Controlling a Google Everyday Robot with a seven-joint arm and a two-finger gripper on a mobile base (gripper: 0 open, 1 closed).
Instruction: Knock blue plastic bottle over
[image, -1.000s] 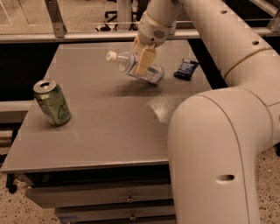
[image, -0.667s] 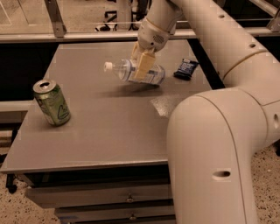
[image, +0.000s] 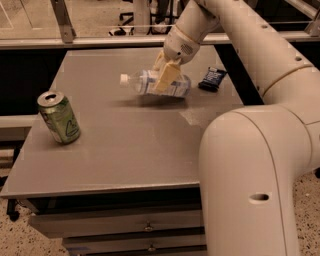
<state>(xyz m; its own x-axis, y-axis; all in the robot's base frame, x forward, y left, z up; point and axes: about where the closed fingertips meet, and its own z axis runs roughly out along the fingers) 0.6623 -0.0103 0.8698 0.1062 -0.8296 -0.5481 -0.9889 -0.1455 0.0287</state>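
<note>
The blue plastic bottle (image: 141, 83), clear with a white cap and a pale label, lies almost on its side at the back middle of the grey table (image: 130, 150), with its cap pointing left. My gripper (image: 165, 75) reaches down from the white arm and sits right over the bottle's middle, touching it and hiding part of the label. I cannot tell whether the bottle rests fully on the table top; a shadow lies just in front of it.
A green soda can (image: 59, 117) stands upright near the table's left edge. A dark blue snack wrapper (image: 212, 79) lies to the right of the bottle. My arm's large white body (image: 250, 175) fills the right foreground. Drawers sit below the table's front edge.
The bottle has tipped from a steep tilt down to almost flat, with its cap swinging left and down. My gripper has moved down and slightly right with it. The can and wrapper have not moved.
</note>
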